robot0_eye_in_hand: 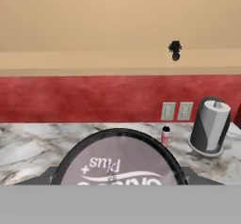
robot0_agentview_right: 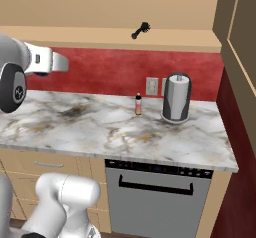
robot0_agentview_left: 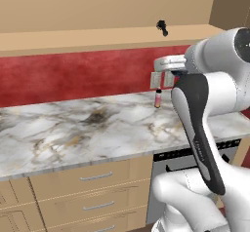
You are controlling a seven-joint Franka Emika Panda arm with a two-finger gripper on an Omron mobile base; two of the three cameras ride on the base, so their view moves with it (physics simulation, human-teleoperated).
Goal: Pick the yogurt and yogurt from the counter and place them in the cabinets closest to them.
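1. The end effector (robot0_eye_in_hand: 117,180) is clamped on a yogurt (robot0_eye_in_hand: 117,155), up above the desk (robot0_eye_in_hand: 28,143) and facing the cabinets (robot0_eye_in_hand: 94,25).
2. The cup looks light, thin-walled and crushable, so a gentle grip on its sides below the lid seems best.

A yogurt (robot0_eye_in_hand: 117,164) lid sits close in the hand's grip, print upside down. Beyond it, across the bench (robot0_eye_in_hand: 28,145), stand a pink bottle (robot0_eye_in_hand: 165,135) and grey canister (robot0_eye_in_hand: 210,125).

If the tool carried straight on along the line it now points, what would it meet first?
Probably the red backsplash above the counter. The tool, shut on a yogurt, faces that wall; the pink-red bottle and canister sit off to one side. Depth is unclear.
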